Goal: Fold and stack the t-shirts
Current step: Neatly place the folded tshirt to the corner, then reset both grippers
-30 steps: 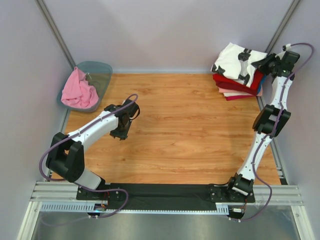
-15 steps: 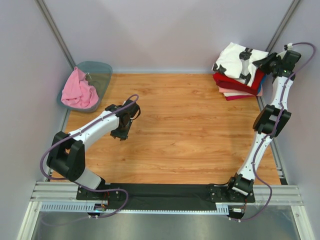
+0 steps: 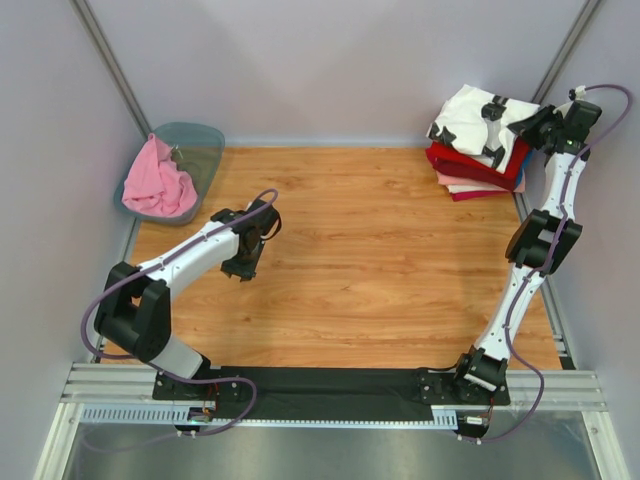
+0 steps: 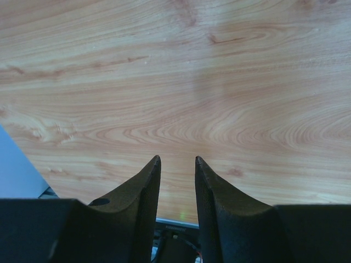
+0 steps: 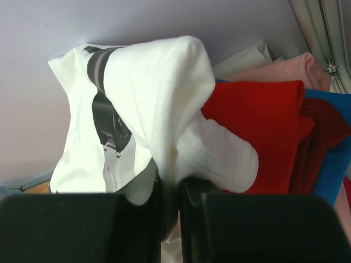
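A white t-shirt with a black print lies on top of a stack at the far right corner. Below it are a red shirt and a pale peach one. My right gripper is shut on a bunched fold of the white shirt, with the fabric pinched between the jaws. Red, blue and peach layers show beneath it. A pink shirt lies crumpled in the tub. My left gripper is open and empty just above the bare wood.
The translucent grey-green tub stands at the far left corner against the wall. Grey walls enclose the wooden table at the back and sides. A metal rail runs beside the stack.
The white shirt's gripped edge has shifted slightly to the right with my right gripper. The left arm has not moved.
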Robot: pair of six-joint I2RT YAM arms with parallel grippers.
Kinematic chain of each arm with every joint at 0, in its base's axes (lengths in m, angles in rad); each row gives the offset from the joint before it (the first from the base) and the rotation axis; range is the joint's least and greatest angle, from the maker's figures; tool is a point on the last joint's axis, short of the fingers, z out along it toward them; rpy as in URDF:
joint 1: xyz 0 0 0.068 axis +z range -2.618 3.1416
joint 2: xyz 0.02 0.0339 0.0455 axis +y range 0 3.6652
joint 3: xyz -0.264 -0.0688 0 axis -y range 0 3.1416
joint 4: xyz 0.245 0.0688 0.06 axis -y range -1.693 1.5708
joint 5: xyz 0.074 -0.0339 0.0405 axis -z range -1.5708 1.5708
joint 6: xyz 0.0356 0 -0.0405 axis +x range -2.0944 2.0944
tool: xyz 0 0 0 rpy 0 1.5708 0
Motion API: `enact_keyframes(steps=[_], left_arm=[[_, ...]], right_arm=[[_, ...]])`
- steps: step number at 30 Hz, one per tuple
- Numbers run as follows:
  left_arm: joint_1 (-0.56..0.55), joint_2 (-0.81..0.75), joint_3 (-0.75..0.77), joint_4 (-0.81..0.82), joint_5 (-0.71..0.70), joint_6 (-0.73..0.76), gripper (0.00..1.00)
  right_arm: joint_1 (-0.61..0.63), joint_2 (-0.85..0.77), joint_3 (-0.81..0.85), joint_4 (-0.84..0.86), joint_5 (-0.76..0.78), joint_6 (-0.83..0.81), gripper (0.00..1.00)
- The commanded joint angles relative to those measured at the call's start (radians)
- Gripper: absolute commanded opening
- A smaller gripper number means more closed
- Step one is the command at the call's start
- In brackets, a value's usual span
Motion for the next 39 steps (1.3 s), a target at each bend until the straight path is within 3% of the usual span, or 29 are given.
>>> enact_keyframes(steps=[1,8,9,10,12,16,18,22,26,29,31,35,39], left_arm=[[-0.006,0.013,0.026,-0.01,-0.008,0.006,0.39],[-0.004,0.026,0.029,-0.013,-0.009,0.004,0.38],[-0.006,0.026,0.029,-0.014,-0.012,0.004,0.38],[-0.006,0.024,0.032,-0.014,-0.015,0.004,0.38],[-0.006,0.021,0.031,-0.013,-0.017,0.004,0.38],[-0.006,0.021,0.029,-0.013,-0.011,0.004,0.38],[-0.006,0.019,0.029,-0.011,-0.008,0.004,0.38],[-0.006,0.001,0.029,-0.011,0.0,0.006,0.39],[-0.006,-0.024,0.029,-0.007,0.009,0.007,0.38],[-0.006,-0.047,0.027,-0.003,0.018,0.009,0.38],[-0.006,-0.068,0.024,0.0,0.023,0.01,0.38],[-0.004,-0.102,0.026,0.006,0.027,0.013,0.38],[-0.006,-0.137,0.023,0.012,0.028,0.015,0.38]], right_arm=[[-0.107,-0.05,0.059,0.149,0.143,-0.005,0.0],[-0.129,-0.08,0.019,0.172,0.168,0.011,0.02],[-0.129,-0.083,-0.001,0.182,0.163,0.015,0.07],[-0.129,-0.084,-0.022,0.186,0.16,0.017,0.18],[-0.129,-0.078,-0.067,0.193,0.163,0.021,0.26],[-0.13,-0.098,-0.08,0.167,0.22,0.015,0.6],[-0.137,-0.139,-0.117,0.176,0.297,0.015,0.66],[-0.153,-0.328,-0.298,0.222,0.447,0.041,0.73],[-0.167,-0.458,-0.367,0.193,0.647,0.076,0.77],[-0.175,-0.573,-0.448,0.169,0.714,0.127,0.78],[-0.175,-0.651,-0.525,0.222,0.696,0.151,0.79],[-0.141,-0.787,-0.656,0.285,0.512,0.228,0.8],[0.036,-0.889,-0.777,0.275,0.403,0.241,0.8]])
